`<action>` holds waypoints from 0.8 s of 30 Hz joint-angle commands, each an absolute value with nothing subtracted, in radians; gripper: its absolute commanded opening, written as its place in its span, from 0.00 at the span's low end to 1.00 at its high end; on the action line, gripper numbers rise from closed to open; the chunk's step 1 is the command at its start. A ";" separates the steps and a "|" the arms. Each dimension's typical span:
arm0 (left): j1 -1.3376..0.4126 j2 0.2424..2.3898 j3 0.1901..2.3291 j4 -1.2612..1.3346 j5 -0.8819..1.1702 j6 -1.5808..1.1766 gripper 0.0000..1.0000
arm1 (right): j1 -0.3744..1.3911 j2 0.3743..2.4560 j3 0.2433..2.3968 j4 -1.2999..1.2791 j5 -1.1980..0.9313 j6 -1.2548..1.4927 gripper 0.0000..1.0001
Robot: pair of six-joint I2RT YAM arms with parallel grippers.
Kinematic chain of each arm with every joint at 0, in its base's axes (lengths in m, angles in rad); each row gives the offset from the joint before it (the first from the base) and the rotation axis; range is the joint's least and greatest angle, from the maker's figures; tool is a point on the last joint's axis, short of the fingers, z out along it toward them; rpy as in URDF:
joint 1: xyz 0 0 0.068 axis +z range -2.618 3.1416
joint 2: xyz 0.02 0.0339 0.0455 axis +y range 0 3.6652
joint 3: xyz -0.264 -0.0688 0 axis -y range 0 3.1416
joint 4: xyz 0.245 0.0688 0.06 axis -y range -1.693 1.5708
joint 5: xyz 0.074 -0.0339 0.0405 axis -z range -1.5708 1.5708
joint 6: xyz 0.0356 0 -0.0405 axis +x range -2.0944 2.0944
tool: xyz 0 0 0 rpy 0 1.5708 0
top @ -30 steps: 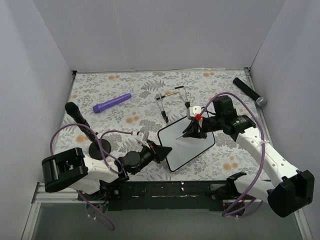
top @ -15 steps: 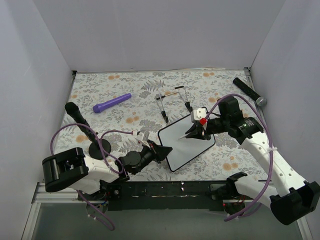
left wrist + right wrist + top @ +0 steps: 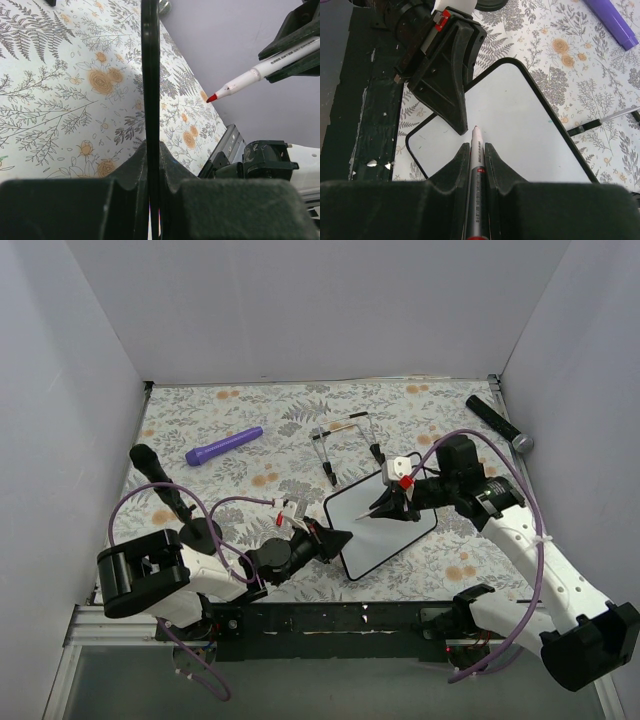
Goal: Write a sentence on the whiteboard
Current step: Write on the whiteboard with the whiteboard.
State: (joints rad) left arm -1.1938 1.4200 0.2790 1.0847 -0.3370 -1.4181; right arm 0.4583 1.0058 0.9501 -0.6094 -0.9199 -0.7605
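The whiteboard (image 3: 392, 533) lies tilted near the table's front middle, a white panel with a black rim. My left gripper (image 3: 337, 538) is shut on its left edge. In the left wrist view the whiteboard (image 3: 150, 75) shows edge-on as a thin black line running up from my left gripper (image 3: 151, 149). My right gripper (image 3: 396, 502) is shut on a marker (image 3: 476, 167), red tip (image 3: 212, 98) pointing at the whiteboard (image 3: 530, 125), a small gap showing between them. The left gripper (image 3: 447, 75) sits just beyond the tip. No sentence shows on the white face.
A purple microphone (image 3: 224, 446) lies at the back left. The black wire stand (image 3: 345, 443) sits behind the board. A black cylinder (image 3: 497, 423) lies at the back right edge. A black handled tool (image 3: 158, 477) stands left, by the left arm's cables.
The right gripper carried the marker slightly right and toward the front. The left gripper and the whiteboard shifted a little to the right. Both grippers stayed shut.
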 commanded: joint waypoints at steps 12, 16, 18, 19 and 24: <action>-1.200 1.385 0.290 1.126 -0.396 -1.440 0.00 | 0.462 0.973 0.936 -0.476 -0.884 -0.635 0.01; -1.200 1.390 0.287 1.137 -0.403 -1.451 0.00 | 0.475 0.969 0.908 -0.445 -0.858 -0.624 0.01; -1.200 1.393 0.282 1.147 -0.406 -1.457 0.00 | 0.482 0.965 0.891 -0.428 -0.854 -0.621 0.01; -1.200 1.399 0.278 1.158 -0.405 -1.460 0.00 | 0.486 0.963 0.888 -0.422 -0.853 -0.621 0.01; -1.200 1.422 0.278 1.189 -0.400 -1.480 0.00 | 0.489 0.969 0.884 -0.403 -0.845 -0.630 0.01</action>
State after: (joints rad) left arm -1.1954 1.4200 0.2737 1.0824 -0.3664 -1.4662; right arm 0.4828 0.9791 0.8787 -0.4671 -0.8494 -0.6373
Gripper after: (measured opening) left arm 0.046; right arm 0.182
